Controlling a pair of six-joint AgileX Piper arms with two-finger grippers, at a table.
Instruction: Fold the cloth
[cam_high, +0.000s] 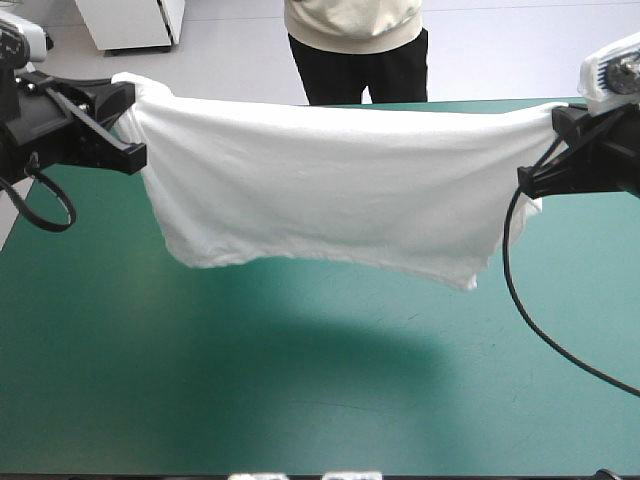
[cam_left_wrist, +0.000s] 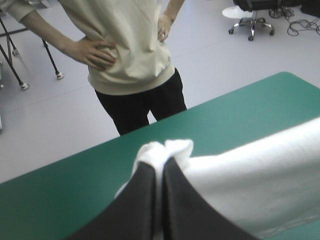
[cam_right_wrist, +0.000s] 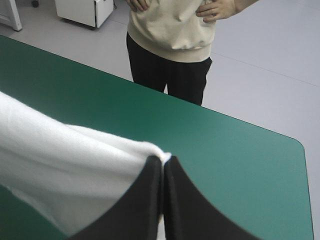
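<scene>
The white T-shirt (cam_high: 330, 190) hangs stretched in the air between both arms, above the teal-green table (cam_high: 300, 380). Its lower edge sags clear of the cover and casts a shadow there. My left gripper (cam_high: 128, 95) is shut on the shirt's left upper corner. In the left wrist view the cloth (cam_left_wrist: 250, 175) bunches out past the tips of that gripper (cam_left_wrist: 161, 160). My right gripper (cam_high: 556, 120) is shut on the right upper corner. The right wrist view shows the sheet (cam_right_wrist: 60, 165) running away from the pinched tips of the gripper (cam_right_wrist: 163, 160).
The table's far edge (cam_high: 470, 103) lies just behind the raised shirt. Its far right corner (cam_right_wrist: 298, 142) shows in the right wrist view. Open cover stretches from under the shirt to the near edge.
</scene>
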